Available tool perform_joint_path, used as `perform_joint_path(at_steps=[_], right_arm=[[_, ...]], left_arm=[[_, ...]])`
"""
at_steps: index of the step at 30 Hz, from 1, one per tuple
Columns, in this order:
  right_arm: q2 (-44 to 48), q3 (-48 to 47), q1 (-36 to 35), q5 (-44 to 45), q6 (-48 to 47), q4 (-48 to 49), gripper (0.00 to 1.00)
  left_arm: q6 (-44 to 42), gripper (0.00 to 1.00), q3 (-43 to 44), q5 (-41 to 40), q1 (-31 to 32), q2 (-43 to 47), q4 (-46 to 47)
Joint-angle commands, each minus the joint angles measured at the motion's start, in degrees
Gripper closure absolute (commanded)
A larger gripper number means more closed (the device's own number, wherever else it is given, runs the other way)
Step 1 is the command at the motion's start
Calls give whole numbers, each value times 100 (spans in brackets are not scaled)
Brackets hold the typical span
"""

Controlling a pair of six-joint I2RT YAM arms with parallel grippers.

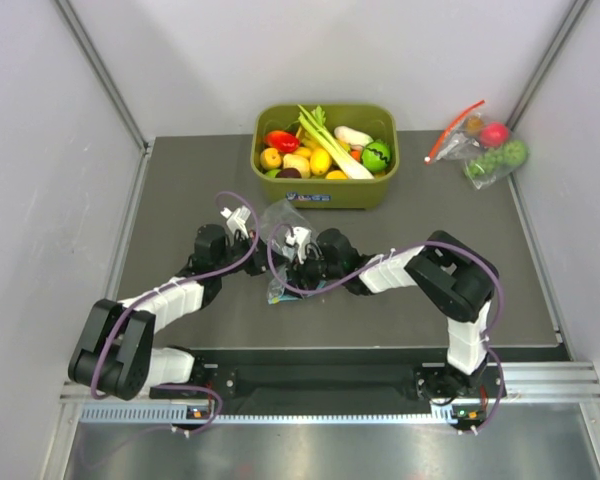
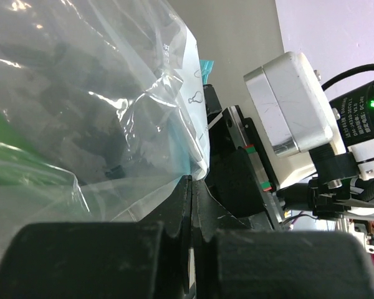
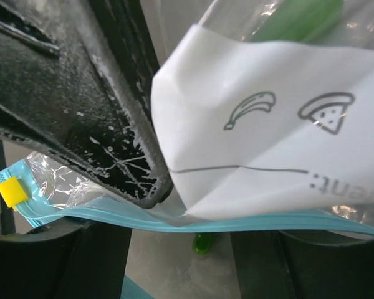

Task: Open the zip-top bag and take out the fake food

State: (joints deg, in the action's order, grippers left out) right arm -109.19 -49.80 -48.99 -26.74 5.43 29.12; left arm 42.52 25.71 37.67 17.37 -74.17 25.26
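The zip-top bag [image 1: 280, 218] is held up between both grippers at the table's middle. My left gripper [image 1: 242, 222] is shut on its clear plastic; in the left wrist view the jaws [image 2: 196, 184] meet on the film. My right gripper [image 1: 300, 243] has its fingers apart; the blue-green zip strip [image 3: 249, 221] lies across them [image 3: 181, 240], under the white label [image 3: 268, 124]. A green shape [image 3: 299, 18] shows through the bag. A small green piece [image 3: 202, 243] shows below the strip. A leek [image 1: 330, 145] and a radish [image 1: 352, 135] lie in the green bin [image 1: 325, 195].
The bin at the back middle also holds red, yellow and orange toy fruits [image 1: 298, 158]. A second clear bag with a red zip strip [image 1: 485, 148] and toy fruit lies at the back right. The left gripper's black finger [image 3: 81, 106] is close to the right wrist camera.
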Motion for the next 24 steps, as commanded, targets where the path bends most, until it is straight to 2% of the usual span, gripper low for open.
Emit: perform_joint_path(at_steps=[1,9,10,14,24], right_arm=[[-173,-179,-119,309,-270,-293,42],[-164,-100,-444,1276,-693,-812,67],[-164,-74,-453,1320,-684,-803,78],[46,84,-471,1523,-578,-794,96],[1742,313,-471,2006,-578,-1866,98]], left_arm=[[19,100,-14,144,30,61,401],[-51,100,-5,74,30,87,331],[-95,100,-5,39,21,96,261],[-297,100,-31,-189,21,157,-2],[-859,100,92,-1472,21,219,-907]])
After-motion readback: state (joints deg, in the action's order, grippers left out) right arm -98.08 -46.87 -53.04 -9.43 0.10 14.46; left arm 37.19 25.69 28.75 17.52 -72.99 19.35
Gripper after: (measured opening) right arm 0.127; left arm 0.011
